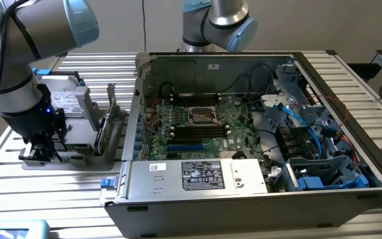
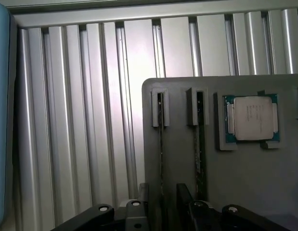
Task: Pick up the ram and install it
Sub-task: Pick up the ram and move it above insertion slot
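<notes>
**Item:** the ram [image 2: 161, 144], a long, thin green circuit-board stick seen edge-on. It stands upright in a narrow slot of the grey moulded parts holder [image 2: 235, 183].

**Neighbours in the holder:** a second thin stick [image 2: 200, 144] stands in the adjoining slot. A silver square processor chip [image 2: 251, 119] lies flat in a recess beyond it.

**Location:** the holder [image 1: 71, 162] sits at the lower left of the exterior view on the ribbed aluminium surface [image 1: 45, 191]. It is just beside the open dark-grey computer case [image 1: 244, 214], which takes the centre and right of the frame.

**Tool:** the black two-fingered tool [image 2: 164, 207] hangs low over the holder [image 1: 42, 152]. Its fingers [image 2: 144, 204] are part open, one on either side of the ram's line. It has hold of nothing, and no contact with the stick can be made out.

**Step in hand (a judgement):** the pick-up, at the approach stage. The ram is seated in its slot, not lifted. Installation has not begun, and the black memory slots [image 1: 198, 132] on the green motherboard lie well apart from the tool, inside the case.

**What the grasp calls for (likewise a judgement):**
- Staying centred over this stick and not its neighbour.
- Closing squarely on the flat faces.
- Drawing straight up along the slot so the thin board does not bind or flex.
</notes>
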Tool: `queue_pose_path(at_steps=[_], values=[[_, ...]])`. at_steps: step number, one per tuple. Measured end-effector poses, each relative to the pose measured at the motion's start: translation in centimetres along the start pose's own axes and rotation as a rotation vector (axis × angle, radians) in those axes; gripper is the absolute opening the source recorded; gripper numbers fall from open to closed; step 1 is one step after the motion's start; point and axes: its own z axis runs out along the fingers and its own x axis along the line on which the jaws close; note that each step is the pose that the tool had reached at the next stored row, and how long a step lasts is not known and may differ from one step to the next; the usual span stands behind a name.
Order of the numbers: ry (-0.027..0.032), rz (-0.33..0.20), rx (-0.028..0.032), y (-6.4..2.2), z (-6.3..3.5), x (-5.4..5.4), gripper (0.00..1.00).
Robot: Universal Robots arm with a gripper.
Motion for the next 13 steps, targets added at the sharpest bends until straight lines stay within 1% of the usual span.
queue_pose_path(at_steps=[6, 13], values=[[0.0002, -0.001, 0.0001, 0.08, 0.67, -0.1, 0.36], [0.0001, -0.001, 0.0002, 0.14, 1.19, -0.1, 0.36]])
